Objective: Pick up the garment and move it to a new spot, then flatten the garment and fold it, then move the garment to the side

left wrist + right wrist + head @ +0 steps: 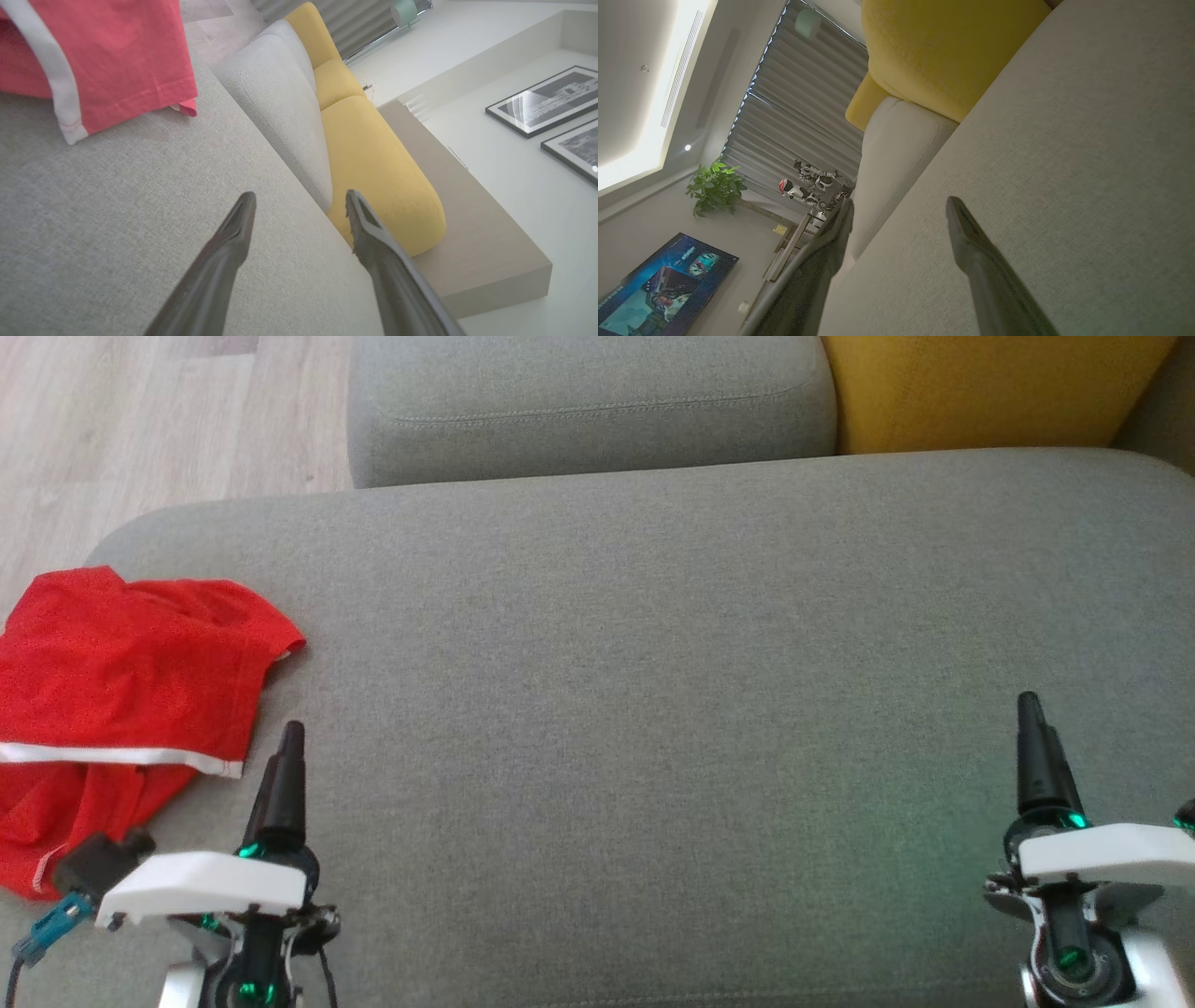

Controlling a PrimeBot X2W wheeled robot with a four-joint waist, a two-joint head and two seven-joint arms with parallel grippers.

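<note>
Red fabric garment with white hem band (121,663), rumpled and partly doubled over, at left near edge of grey fabric sofa seat (653,663).

Left gripper (289,737) just right of it, not touching; fingers spread, nothing held. Right gripper (1032,709) well apart at near right, likewise spread and empty.

Progress, as a judgement: nothing done yet. No grasp, no tidy fold. Probably all left: lift, relocate, flatten, fold, set aside.

Count: one garment, two grippers, one seat, one grey back cushion (588,401) far, one yellow cushion (980,383) far right.
</note>
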